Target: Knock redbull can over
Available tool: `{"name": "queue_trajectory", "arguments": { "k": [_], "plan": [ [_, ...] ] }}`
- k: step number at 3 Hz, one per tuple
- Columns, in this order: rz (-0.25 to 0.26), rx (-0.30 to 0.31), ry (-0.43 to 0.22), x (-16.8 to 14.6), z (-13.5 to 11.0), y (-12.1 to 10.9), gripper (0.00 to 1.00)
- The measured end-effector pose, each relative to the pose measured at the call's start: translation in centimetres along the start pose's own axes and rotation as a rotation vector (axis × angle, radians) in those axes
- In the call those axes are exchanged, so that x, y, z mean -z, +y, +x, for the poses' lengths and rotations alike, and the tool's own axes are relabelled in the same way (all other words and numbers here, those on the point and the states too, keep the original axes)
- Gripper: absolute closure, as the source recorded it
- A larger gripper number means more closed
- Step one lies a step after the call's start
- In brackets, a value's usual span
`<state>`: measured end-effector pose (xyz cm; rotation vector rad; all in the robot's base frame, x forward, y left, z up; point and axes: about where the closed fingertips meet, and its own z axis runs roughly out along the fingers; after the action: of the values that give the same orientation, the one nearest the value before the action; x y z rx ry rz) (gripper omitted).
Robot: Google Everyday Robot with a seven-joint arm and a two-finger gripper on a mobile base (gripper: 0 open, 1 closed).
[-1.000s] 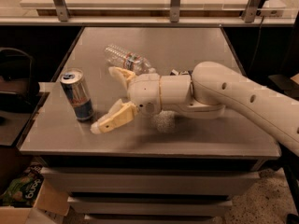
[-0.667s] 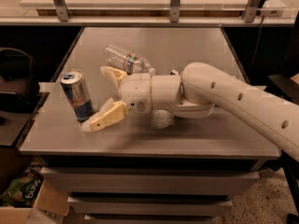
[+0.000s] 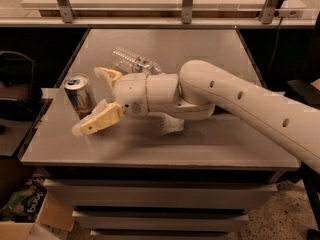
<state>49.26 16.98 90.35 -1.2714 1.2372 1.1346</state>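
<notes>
The redbull can (image 3: 79,94) stands upright near the left edge of the grey table (image 3: 165,139), blue and silver with a silver top. My gripper (image 3: 95,101) is open, right beside the can on its right. One cream finger (image 3: 100,120) reaches low in front of the can and the other finger (image 3: 106,75) sits behind it, so the can is at the mouth of the jaws. My white arm (image 3: 225,99) stretches in from the right.
A clear plastic water bottle (image 3: 134,62) lies on its side behind my gripper. A crumpled white object (image 3: 170,126) lies under my wrist. The table's left edge is close to the can. A cardboard box with a green bag (image 3: 25,209) sits on the floor at lower left.
My gripper has moved left toward the can, and its fingers now sit on either side of it. The can still stands upright in the same spot.
</notes>
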Motion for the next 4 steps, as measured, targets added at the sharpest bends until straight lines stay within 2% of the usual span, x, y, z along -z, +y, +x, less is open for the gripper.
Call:
{"name": "queue_trajectory", "arguments": {
  "k": [1, 3, 4],
  "plan": [
    [-0.015, -0.019, -0.013, -1.1, -0.3, 0.1, 0.14],
    [-0.029, -0.081, -0.042, -1.8, -0.1, 0.3, 0.60],
    [-0.065, -0.095, -0.007, -1.4, 0.7, 0.2, 0.84]
  ]
}}
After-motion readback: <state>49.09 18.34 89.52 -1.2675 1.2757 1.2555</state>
